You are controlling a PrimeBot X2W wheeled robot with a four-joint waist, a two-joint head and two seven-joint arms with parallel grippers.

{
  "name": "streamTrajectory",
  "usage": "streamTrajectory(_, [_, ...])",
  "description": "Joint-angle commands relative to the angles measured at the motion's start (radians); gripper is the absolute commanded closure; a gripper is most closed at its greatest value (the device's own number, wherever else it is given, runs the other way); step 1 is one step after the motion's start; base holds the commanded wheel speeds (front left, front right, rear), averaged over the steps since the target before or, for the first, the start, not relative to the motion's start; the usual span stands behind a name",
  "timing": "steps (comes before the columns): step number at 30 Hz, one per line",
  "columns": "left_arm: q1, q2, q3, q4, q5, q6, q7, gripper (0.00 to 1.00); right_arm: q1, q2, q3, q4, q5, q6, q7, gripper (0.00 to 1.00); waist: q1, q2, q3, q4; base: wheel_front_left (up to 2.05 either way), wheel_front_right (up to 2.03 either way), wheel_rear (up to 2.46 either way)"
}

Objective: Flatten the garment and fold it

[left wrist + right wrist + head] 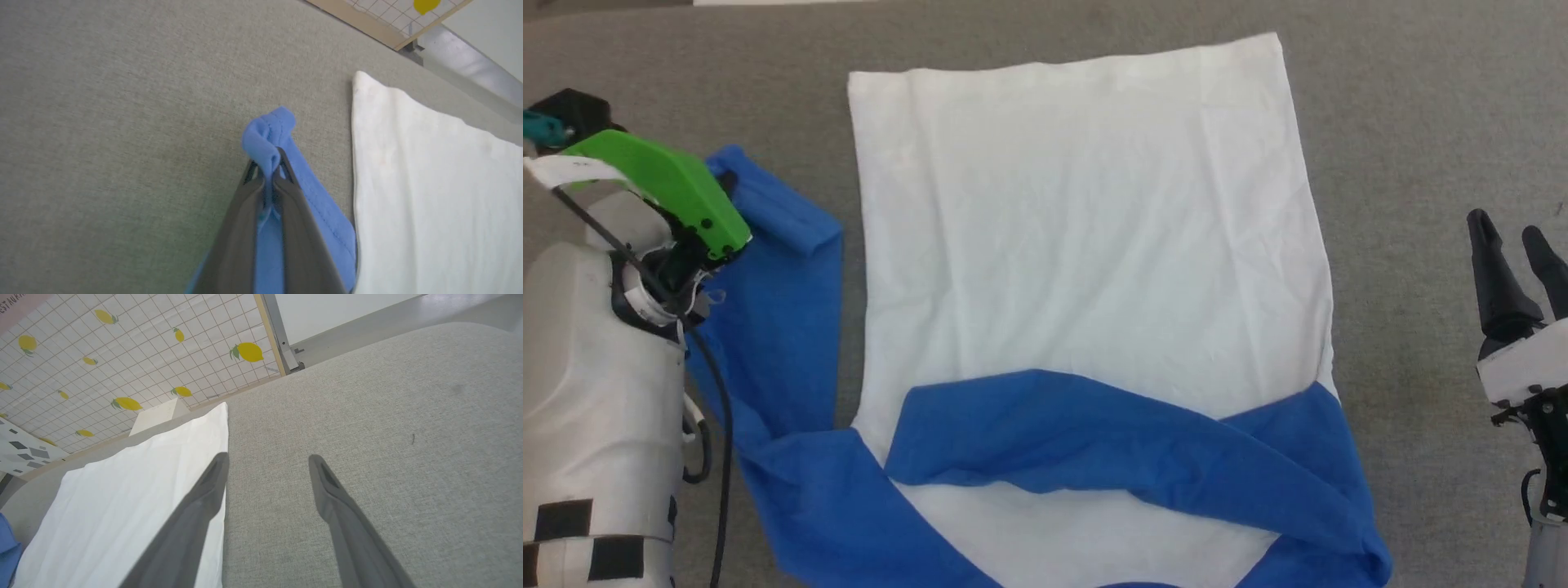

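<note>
Sleeve-fold step: left pincer (267,162) clamped blue cuff (267,126) of garment (1086,229); right pincer (268,457) gaped, empty. Next, probably: carry cuff inward.

I see garment (1086,229) spread on grey worktop (1421,122), white body flat, hem at far end. Near part of body crossed by right-side blue sleeve (1094,425). Out left of body lies left blue sleeve (784,327), its far cuff at my left arm's green housing (662,184). My right gripper (1505,224) at right edge, jaws apart, well clear of cloth.
</note>
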Motion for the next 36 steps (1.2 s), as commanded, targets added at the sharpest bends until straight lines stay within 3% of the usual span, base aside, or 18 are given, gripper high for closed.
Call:
streamTrajectory(1, [0.017, 0.002, 0.014, -0.021, -0.018, -0.003, -0.027, 1.0, 0.007, 0.001, -0.006, 0.009, -0.001, -0.001, -0.006, 0.0, -0.0001, 0.0058, -0.075, 0.058, 0.0, 0.0, 0.0])
streamTrajectory(9, [0.082, -0.021, 0.098, -0.13, -0.061, 0.021, -0.16, 1.0, 0.064, 0.001, -0.014, 0.041, 0.005, -0.001, -0.006, 0.0, -0.0001, 0.0058, -0.201, 0.124, 0.0, 0.0, 0.0])
streamTrajectory(16, [0.16, -0.095, 0.064, -0.277, -0.091, -0.014, -0.183, 1.0, 0.109, 0.001, -0.02, 0.066, 0.012, -0.001, -0.01, 0.0, -0.0001, 0.0058, -0.289, 0.139, 0.0, 0.0, 0.0])
streamTrajectory(25, [0.278, -0.245, -0.163, -0.421, -0.121, -0.079, -0.121, 1.0, 0.153, 0.001, -0.025, 0.069, 0.017, -0.001, -0.002, 0.0, -0.0001, 0.0058, -0.339, 0.123, 0.0, 0.0, 0.0])
streamTrajectory(30, [0.35, -0.27, -0.337, -0.443, -0.185, -0.089, -0.116, 1.0, 0.158, 0.001, -0.015, 0.07, 0.023, -0.001, -0.001, 0.0, -0.0001, 0.0058, -0.333, 0.085, 0.0, 0.0, 0.0])
streamTrajectory(36, [0.368, -0.271, -0.572, -0.38, -0.252, -0.063, -0.186, 1.0, 0.146, 0.001, 0.0, 0.074, 0.028, -0.001, -0.003, 0.0, -0.0001, 0.0058, -0.294, 0.026, 0.0, 0.0, 0.0])
